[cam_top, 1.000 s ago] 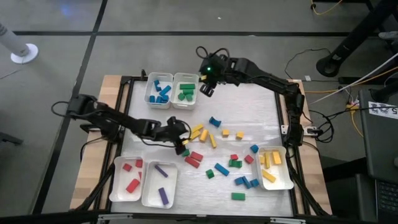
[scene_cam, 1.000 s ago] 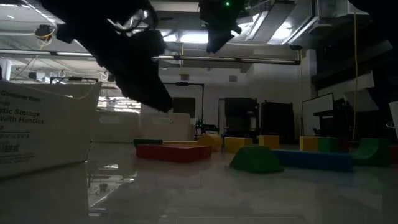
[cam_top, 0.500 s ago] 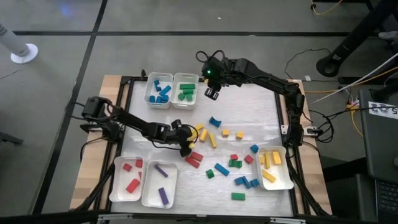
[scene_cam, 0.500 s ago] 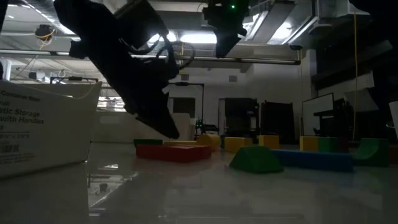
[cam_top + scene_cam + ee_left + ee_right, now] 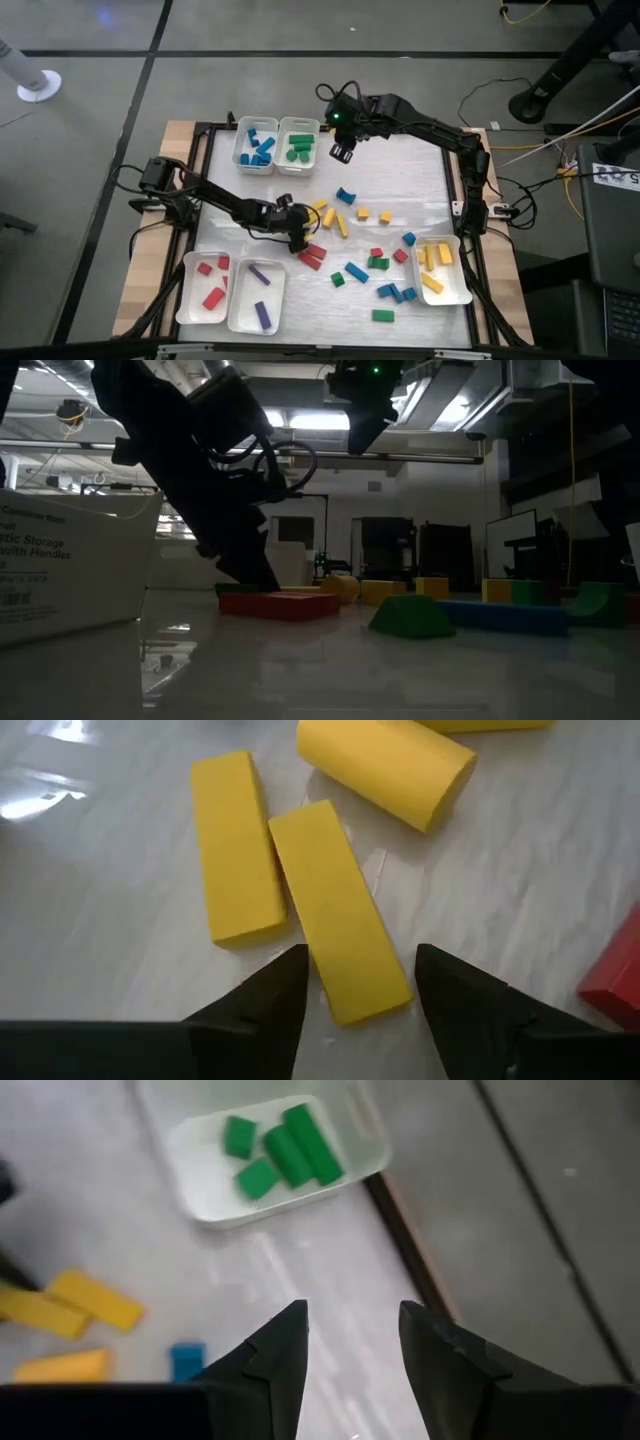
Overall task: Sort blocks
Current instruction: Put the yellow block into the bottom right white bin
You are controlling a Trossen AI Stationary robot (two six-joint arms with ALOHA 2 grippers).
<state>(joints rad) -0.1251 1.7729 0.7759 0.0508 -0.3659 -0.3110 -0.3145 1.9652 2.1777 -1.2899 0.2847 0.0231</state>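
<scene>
Left gripper [image 5: 352,982] low at table centre, fingers spread astride a yellow bar [image 5: 338,938], not pinching yet. Trays [image 5: 430,297] hold only a few blocks each; loose blocks [image 5: 366,265] are scattered mid-table, so mostly undone. Right gripper [image 5: 350,1342] spread, empty, near green tray [image 5: 360,1125].

White desk [image 5: 400,170] carries five white trays [image 5: 444,270]: two at the far edge, two near-left, one near-right. Loose coloured blocks [image 5: 350,272] scattered mid-surface.

Red, yellow, blue and green blocks [image 5: 345,225] lie scattered flat across the table's middle, unsorted.
</scene>
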